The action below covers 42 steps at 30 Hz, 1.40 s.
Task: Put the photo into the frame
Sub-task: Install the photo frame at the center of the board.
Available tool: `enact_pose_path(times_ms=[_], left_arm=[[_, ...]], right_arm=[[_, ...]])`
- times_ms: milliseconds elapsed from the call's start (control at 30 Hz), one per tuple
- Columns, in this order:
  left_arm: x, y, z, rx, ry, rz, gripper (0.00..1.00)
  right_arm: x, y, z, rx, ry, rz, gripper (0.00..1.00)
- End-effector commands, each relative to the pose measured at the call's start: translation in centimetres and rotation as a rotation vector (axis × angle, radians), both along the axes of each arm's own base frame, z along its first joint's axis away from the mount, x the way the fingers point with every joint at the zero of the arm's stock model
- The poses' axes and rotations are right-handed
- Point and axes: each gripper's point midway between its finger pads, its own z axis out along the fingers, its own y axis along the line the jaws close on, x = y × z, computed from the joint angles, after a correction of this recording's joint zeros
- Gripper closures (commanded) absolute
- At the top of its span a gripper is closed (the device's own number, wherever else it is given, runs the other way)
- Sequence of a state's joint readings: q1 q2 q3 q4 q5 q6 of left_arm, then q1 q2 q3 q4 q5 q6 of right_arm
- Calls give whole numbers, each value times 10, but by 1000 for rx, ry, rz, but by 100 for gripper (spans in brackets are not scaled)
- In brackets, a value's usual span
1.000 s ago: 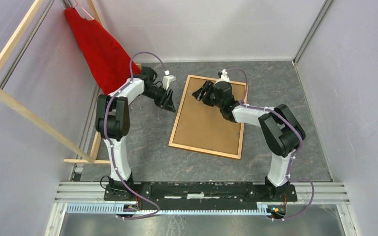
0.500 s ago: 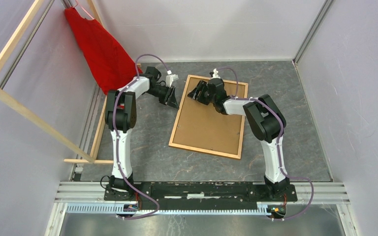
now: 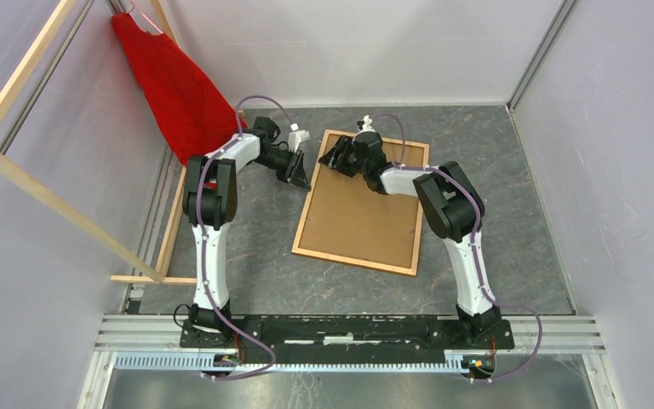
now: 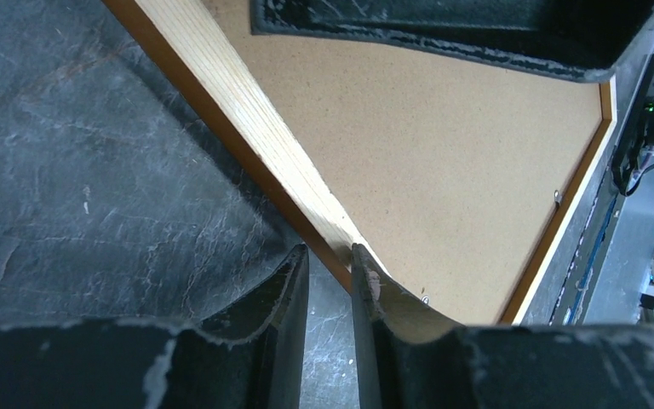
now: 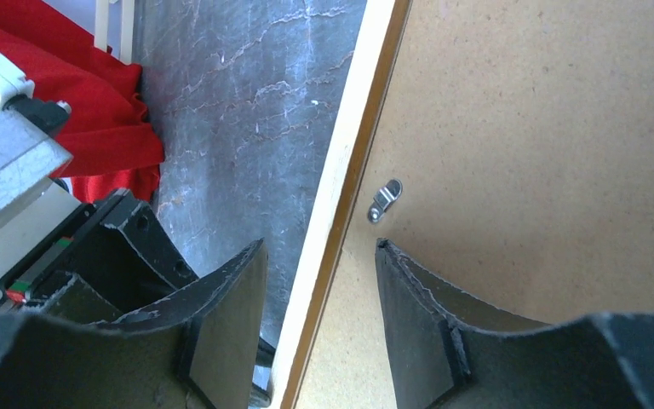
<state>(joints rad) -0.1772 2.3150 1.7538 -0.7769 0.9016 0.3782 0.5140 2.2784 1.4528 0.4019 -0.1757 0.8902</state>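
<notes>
Frame (image 3: 358,209) lies back-up mid-table (board side showing). Left gripper (image 4: 330,260) is narrowed astride its left edge, can't tell if grasping. Right gripper (image 5: 319,247) is released, fingers wide astride the same rim at the far-left corner, beside a clip (image 5: 384,199).

The tabletop (image 3: 494,170) is dark grey with pale marbled veins. The frame (image 3: 362,209) lies flat on it, around the middle and toward the far side, turned a little askew, with its plain brown board back facing up. A small metal clip (image 5: 385,199) sits on that back near the rail. A red cloth (image 3: 174,85) reaches the tabletop at the far left. A pale wooden rack (image 3: 170,239) stands along the left edge.
</notes>
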Motion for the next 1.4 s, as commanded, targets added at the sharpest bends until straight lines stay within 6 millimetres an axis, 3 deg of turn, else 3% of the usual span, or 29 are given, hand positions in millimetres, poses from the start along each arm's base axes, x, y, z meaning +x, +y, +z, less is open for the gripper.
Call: enact_pose_path(times_ms=[0,333,667,1367], left_arm=[[-5,-4,-2,-15,3,-15,69],[-8,-3,-5,-9,0,-25,71],[-9,-2,-6,-5,-3,-28,72],[-9,-1,-10,2,-2,-31,73]], right_arm=[[15,2,-2,-1,-15,-23,44],[30,-6,-7,-38,-18,-62,46],[28,-23,3,-64,-35,-80,46],[20,-7,-7,-25,2,-45,49]])
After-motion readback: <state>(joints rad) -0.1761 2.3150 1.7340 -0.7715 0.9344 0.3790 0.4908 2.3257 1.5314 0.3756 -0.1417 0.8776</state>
